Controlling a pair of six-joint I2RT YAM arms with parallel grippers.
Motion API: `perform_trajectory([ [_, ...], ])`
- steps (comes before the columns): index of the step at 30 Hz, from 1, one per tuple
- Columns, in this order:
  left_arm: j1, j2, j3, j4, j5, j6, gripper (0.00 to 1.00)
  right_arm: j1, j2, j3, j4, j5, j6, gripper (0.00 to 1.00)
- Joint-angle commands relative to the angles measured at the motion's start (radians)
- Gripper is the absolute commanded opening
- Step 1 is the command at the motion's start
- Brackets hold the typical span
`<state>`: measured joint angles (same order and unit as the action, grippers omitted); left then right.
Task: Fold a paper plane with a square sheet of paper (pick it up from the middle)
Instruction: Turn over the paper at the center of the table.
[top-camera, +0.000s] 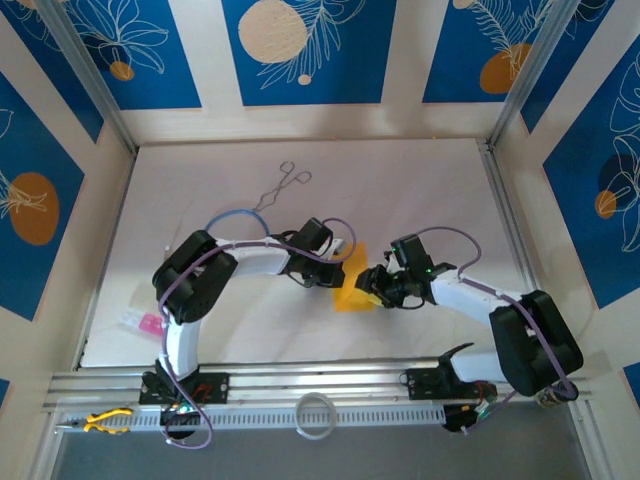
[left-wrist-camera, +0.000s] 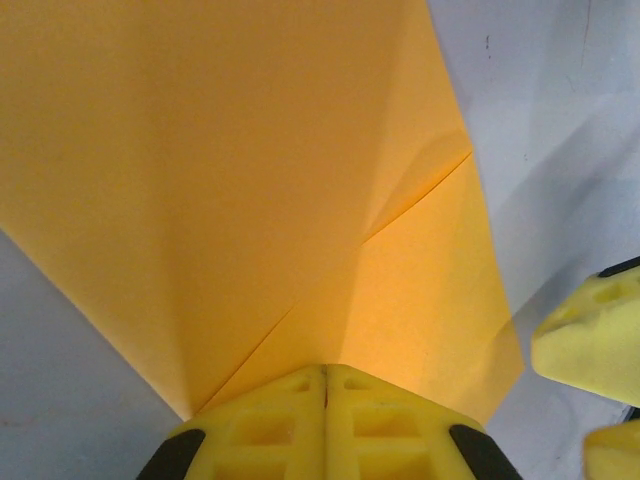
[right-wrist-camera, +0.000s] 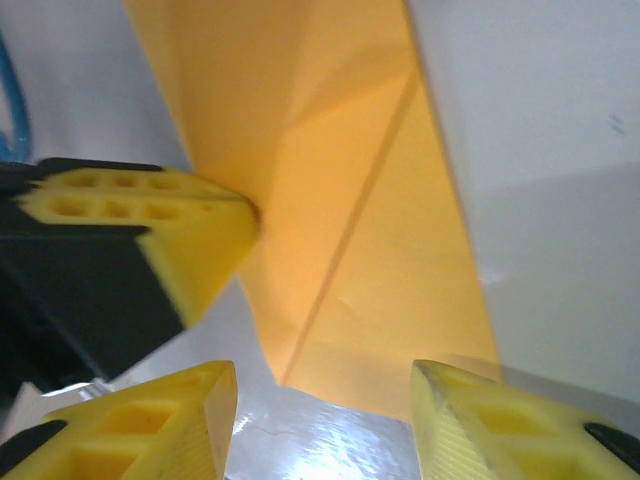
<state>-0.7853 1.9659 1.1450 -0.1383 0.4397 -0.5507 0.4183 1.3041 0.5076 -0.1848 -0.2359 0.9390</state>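
The square sheet of paper (top-camera: 352, 290) is orange-yellow and lies partly folded at the middle of the table, between the two arms. Creases and an overlapped flap show on it in the left wrist view (left-wrist-camera: 250, 180) and the right wrist view (right-wrist-camera: 350, 200). My left gripper (top-camera: 337, 273) (left-wrist-camera: 325, 372) is shut, pinching the sheet at its near edge where the creases meet. My right gripper (top-camera: 372, 283) (right-wrist-camera: 320, 375) stands open just short of the sheet's narrow end, fingers either side of it, nothing held. Its fingertip (left-wrist-camera: 590, 330) shows beside the paper.
Metal forceps (top-camera: 282, 187) lie toward the back of the white table. A pink slip (top-camera: 150, 323) sits near the left arm's base. A blue cable (top-camera: 235, 215) loops behind the left arm. A white ring (top-camera: 316, 415) and yellow pliers (top-camera: 105, 420) rest on the front rail.
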Motion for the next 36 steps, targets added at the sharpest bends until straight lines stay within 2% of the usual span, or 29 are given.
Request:
perform_trajectory([
  [1,0.005,-0.013,-0.013,-0.061,-0.022,0.011,0.0,0.008,-0.011,-0.014,-0.084,0.051,0.012,0.49],
  [13,0.005,-0.013,-0.021,-0.047,-0.019,0.003,0.0,0.034,0.05,-0.018,-0.072,0.056,0.04,0.48],
  [19,0.005,-0.011,-0.022,-0.048,-0.019,0.006,0.0,0.045,0.083,-0.015,0.063,0.029,0.062,0.49],
  [26,0.005,-0.007,-0.022,-0.046,-0.016,0.006,0.0,-0.025,0.119,-0.016,0.277,-0.088,0.044,0.5],
  [36,0.005,-0.006,-0.026,-0.048,-0.016,0.006,0.0,-0.084,0.17,0.062,0.28,-0.142,-0.074,0.5],
])
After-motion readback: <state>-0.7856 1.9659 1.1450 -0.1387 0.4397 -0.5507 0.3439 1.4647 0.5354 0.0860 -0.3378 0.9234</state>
